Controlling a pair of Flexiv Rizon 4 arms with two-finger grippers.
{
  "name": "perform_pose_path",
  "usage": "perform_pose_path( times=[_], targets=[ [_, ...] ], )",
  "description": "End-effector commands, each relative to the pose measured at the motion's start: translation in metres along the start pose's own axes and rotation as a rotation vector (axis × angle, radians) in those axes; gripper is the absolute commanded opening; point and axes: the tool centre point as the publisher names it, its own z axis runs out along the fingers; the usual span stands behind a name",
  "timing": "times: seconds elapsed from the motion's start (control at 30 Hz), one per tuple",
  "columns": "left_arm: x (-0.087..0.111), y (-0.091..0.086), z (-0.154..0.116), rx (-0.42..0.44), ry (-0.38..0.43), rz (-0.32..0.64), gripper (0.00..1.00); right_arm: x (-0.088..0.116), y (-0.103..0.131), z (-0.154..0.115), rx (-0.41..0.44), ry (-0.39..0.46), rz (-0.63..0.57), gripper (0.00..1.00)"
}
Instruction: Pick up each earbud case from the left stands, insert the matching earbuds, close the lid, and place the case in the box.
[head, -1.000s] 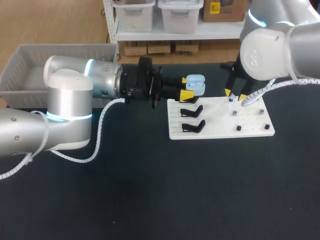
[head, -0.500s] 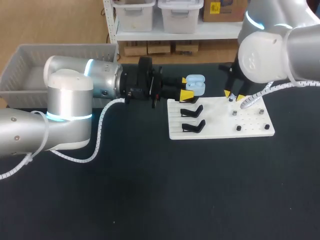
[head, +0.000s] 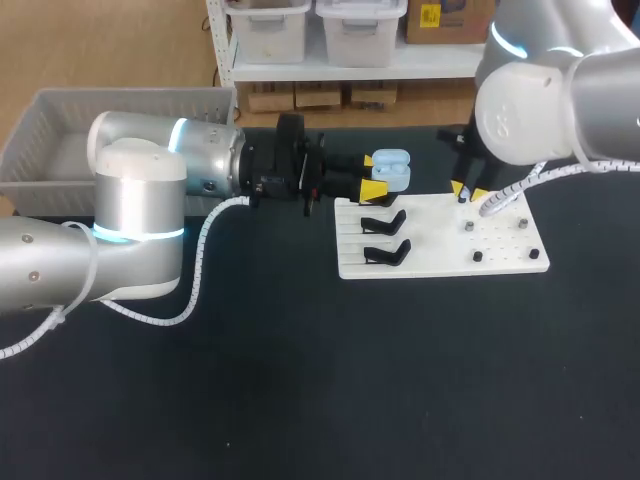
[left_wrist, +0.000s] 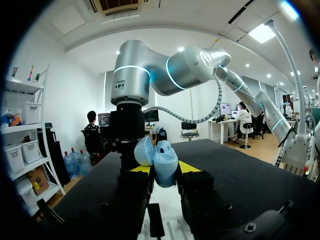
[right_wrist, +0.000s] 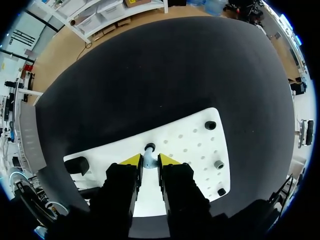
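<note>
A broad table (head: 300, 380) with a matte black top fills the space in front of me. One flat white board (head: 440, 252) lies directly on it, toward two o'clock from the table's middle. A grey box (head: 120, 100) stands at ten o'clock, by the far edge; whether it rests on the tabletop I cannot tell.

Light-blue case (left_wrist: 160, 162), seemingly bluish earbud (right_wrist: 148, 159)
</note>
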Motion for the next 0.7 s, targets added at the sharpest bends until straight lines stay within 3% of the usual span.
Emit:
perform_pose_path(
  times=[0.03,0.3,0.7],
  targets=[
    [0.001,-0.002,0.000,-0.007,-0.002,0.004,0.00,0.003,-0.002,-0.006,0.000,-0.001,0.001,0.00],
    [0.001,-0.002,0.000,-0.007,-0.002,0.004,0.00,0.016,-0.004,-0.055,-0.045,-0.067,-0.007,0.00],
    [0.001,-0.002,0.000,-0.007,-0.002,0.004,0.00,0.061,0.015,-0.169,-0.107,-0.103,-0.169,0.00]
  ],
)
